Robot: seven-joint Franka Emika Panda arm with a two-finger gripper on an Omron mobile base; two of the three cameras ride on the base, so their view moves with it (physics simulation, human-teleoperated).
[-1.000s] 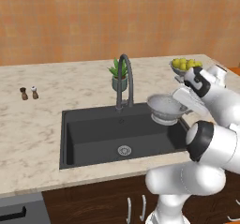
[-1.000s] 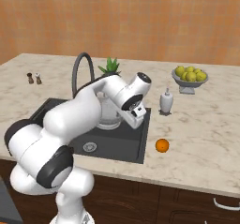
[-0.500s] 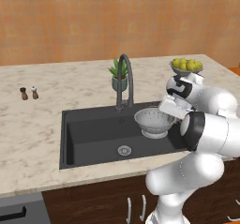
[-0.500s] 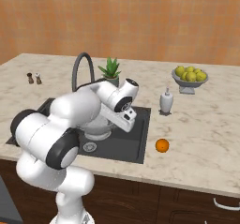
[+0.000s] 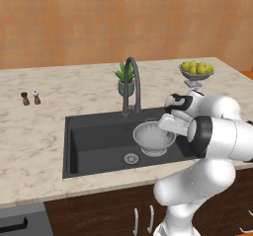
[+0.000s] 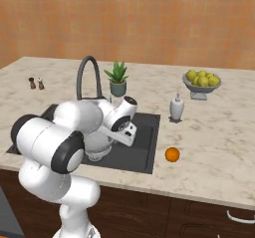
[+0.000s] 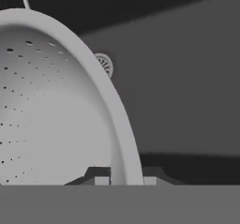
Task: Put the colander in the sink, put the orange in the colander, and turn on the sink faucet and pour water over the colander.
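**Colander held low inside the sink, orange waiting on the counter**

The sink [image 5: 94,146] is the landmark here: a black rectangular basin set into the marbled counter [image 5: 39,141]. Inside it, toward its right half, sits the colander [image 5: 153,136], upright with its open mouth up; whether its foot touches the basin floor cannot be told from the base views. The gripper [image 5: 168,123] is at the colander's right rim, and in the hand view its two fingertips [image 7: 102,180] stand on either side of the rim with the rim between them (the tips are barely visible at the bottom), so the claw is clamped on the colander's edge. The round silver drain [image 5: 131,158] lies on the sink floor just left of and in front of the colander; in the hand view the drain [image 7: 104,64] peeks past the colander [image 7: 51,110] rim.

The sink faucet [image 5: 131,84] rises from the sink's back edge, its arched spout curving forward over the basin, just behind the colander. A small potted plant [image 5: 124,80] stands behind the sink beside the faucet. The orange [image 6: 172,155] rests on the counter to the right of the sink, near its front right corner, well apart from the colander. A soap dispenser [image 6: 176,106] stands right of the sink's back corner, and a footed bowl of yellow-green fruit [image 6: 201,81] lies farther right and back. Two small shakers [image 5: 30,98] stand well left of the sink
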